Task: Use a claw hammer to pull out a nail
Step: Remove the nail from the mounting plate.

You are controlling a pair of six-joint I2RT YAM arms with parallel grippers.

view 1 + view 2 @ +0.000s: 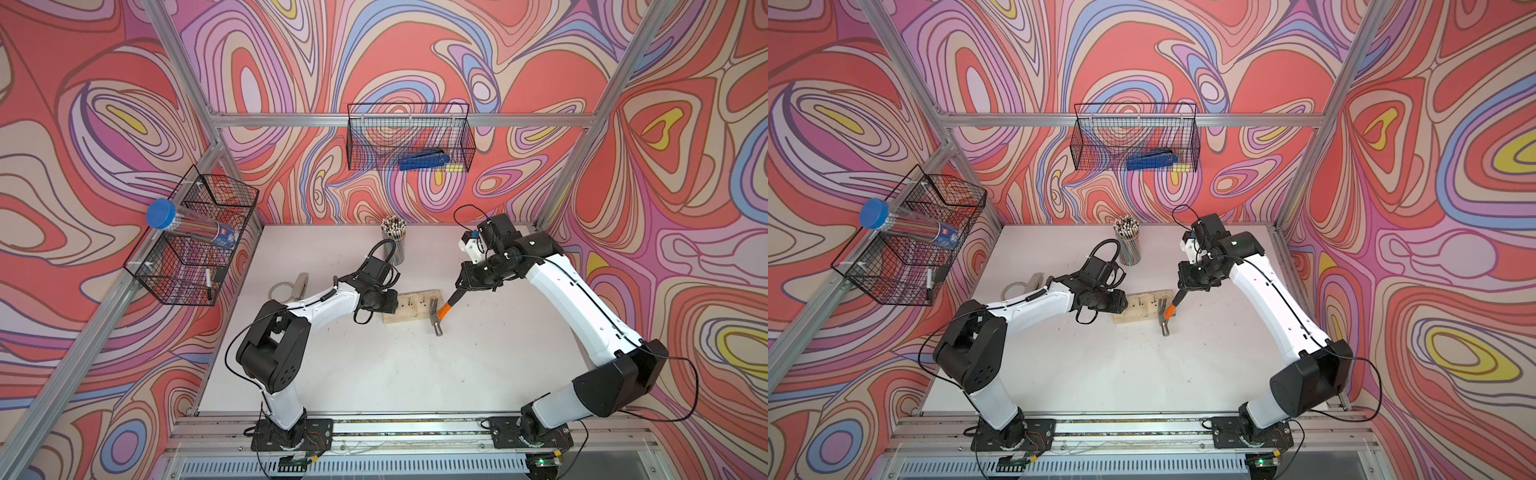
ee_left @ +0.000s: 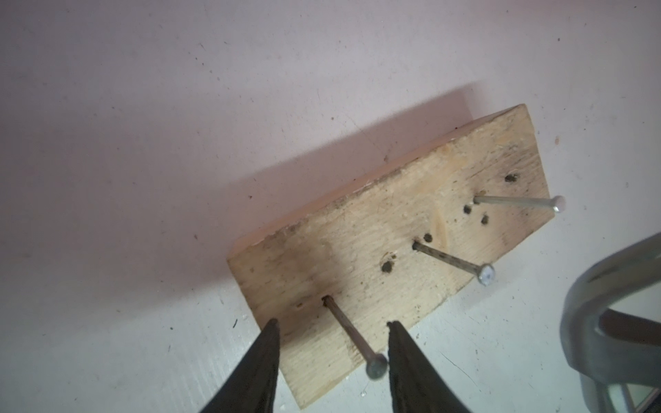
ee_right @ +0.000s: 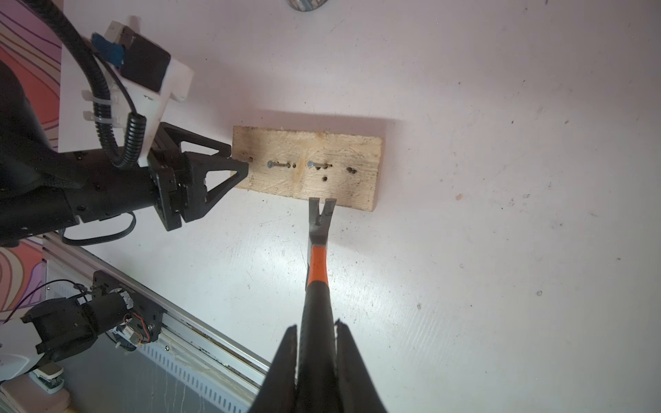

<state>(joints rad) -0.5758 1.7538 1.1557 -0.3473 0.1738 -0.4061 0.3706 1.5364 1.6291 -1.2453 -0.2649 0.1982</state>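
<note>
Three nails [image 2: 445, 258] stood in the block [image 3: 343, 146]. The right gripper [image 3: 316, 325] pinched the hammer [image 3: 317, 264] by its black handle, claw at the block's edge. Head-heavy and stiff, it likely wanted a firm hold well back for leverage. The left gripper [image 2: 332, 321] was spread astride one nail [image 2: 350, 332].

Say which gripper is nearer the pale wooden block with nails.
Left. The left gripper is at the wooden block, jaws astride a nail; the right gripper stands off, holding the orange-necked claw hammer.

A wooden block [image 1: 409, 316] lies mid-tabletop [image 1: 374, 374]; the hammer [image 1: 437, 319] is at its right end, and a pencil cup [image 1: 393, 245] stands behind.
</note>
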